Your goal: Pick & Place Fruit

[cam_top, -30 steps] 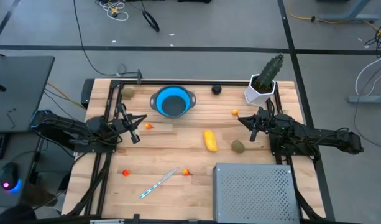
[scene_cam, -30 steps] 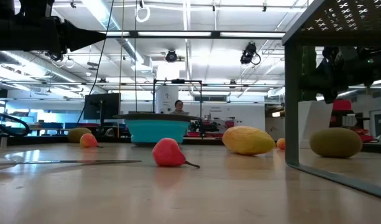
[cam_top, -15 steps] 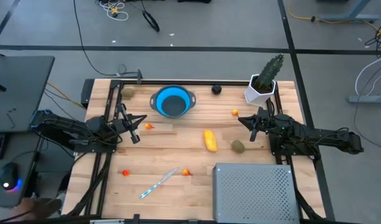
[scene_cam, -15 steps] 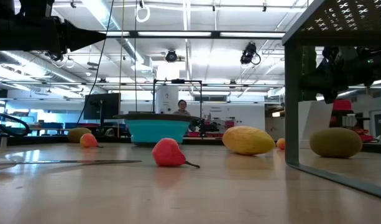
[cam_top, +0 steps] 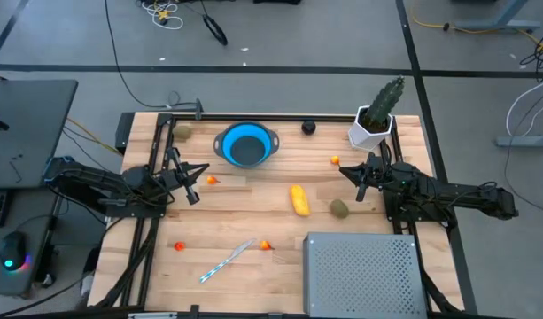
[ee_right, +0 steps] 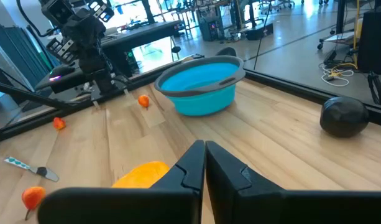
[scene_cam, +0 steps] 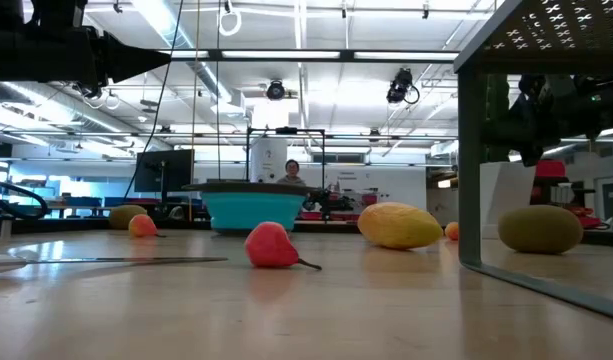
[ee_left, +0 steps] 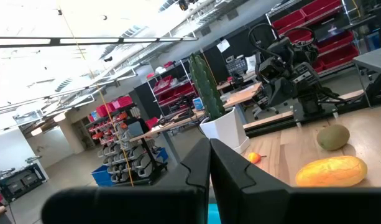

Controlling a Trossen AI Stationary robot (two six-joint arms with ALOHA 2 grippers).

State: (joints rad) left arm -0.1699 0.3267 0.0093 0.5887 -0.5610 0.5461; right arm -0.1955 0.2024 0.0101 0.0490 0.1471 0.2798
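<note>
yellow oblong fruit (cam_top: 298, 199) lies mid-table beside the olive-brown oval (cam_top: 340, 208), black ball (cam_top: 308, 128) near the blue bowl (cam_top: 246, 144); left gripper (cam_top: 193, 182) and right gripper (cam_top: 358, 181) hover closed, empty.

Quick headcount off the overhead shot: one yellow oblong fruit (cam_top: 298, 199) dead center, one olive-brown oval (cam_top: 340, 208) just at its 3 o'clock, one black ball (cam_top: 308, 128) up at 12. Tiny orange-red ones (cam_top: 213, 180), I count four: 9 o'clock, 2 o'clock, 6 o'clock and 8 o'clock. One more olive lump (cam_top: 182, 131) at 11. Also one blue bowl (cam_top: 246, 144), one cactus (cam_top: 378, 112), one white-and-blue stick (cam_top: 225, 261), one perforated metal box (cam_top: 363, 275).
</note>
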